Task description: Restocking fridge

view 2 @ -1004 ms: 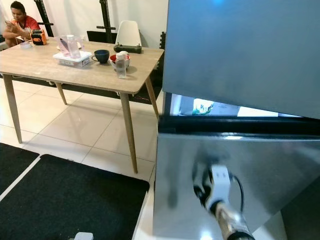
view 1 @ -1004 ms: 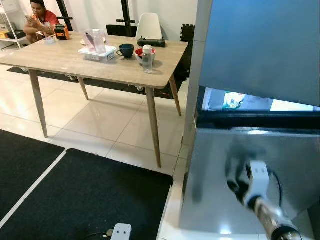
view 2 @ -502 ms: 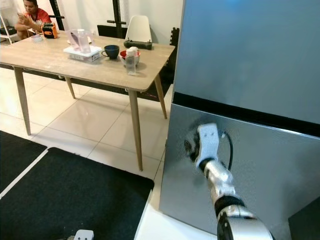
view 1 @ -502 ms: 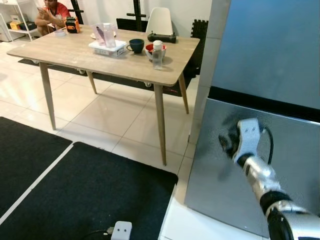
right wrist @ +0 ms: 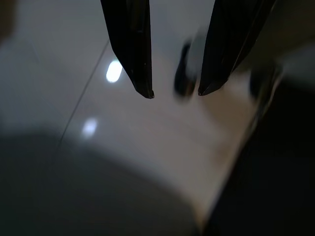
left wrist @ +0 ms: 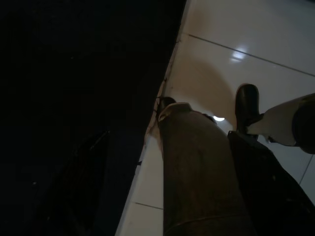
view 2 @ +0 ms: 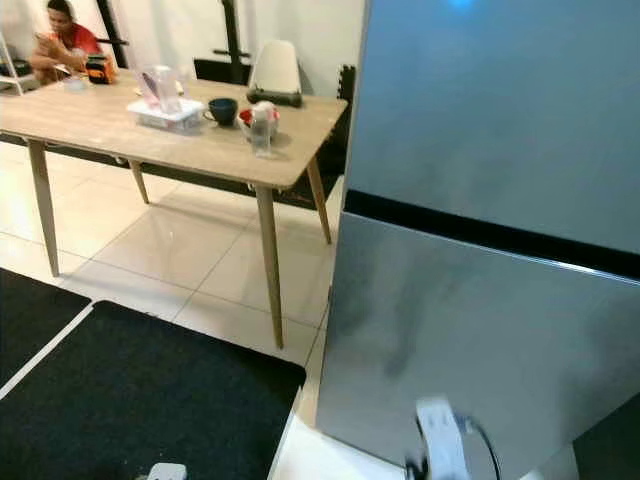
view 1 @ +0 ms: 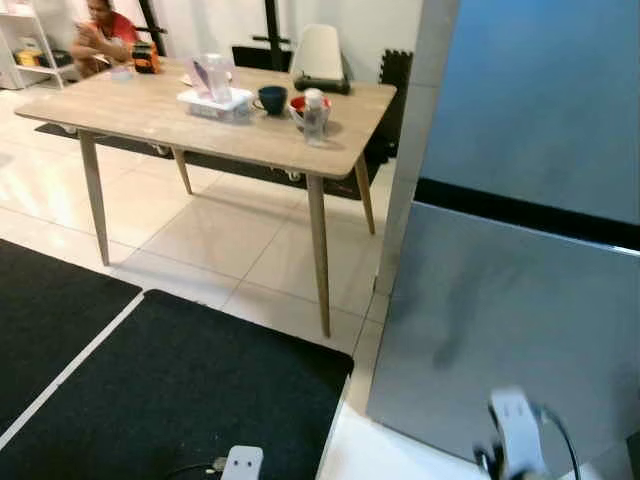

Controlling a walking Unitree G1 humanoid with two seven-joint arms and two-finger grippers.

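Note:
The grey fridge stands on the right with both doors shut, a black gap between the upper and lower door. My right arm's white wrist hangs low in front of the lower door, clear of it. In the right wrist view my right gripper is open and holds nothing, its two black fingers pointing down at white floor tiles. The left wrist view is very dark, with tiles and a robot leg below. A clear bottle stands on the wooden table.
The table also carries a white tray, a dark cup and a red bowl. A person sits at its far end, and a white chair stands behind. Black mats cover the near floor, with my left arm's white wrist above one.
The fridge door, ajar a second ago with light showing inside, is shut. My right gripper pressed on the lower door, then dropped low, away from it. The camera shifted.

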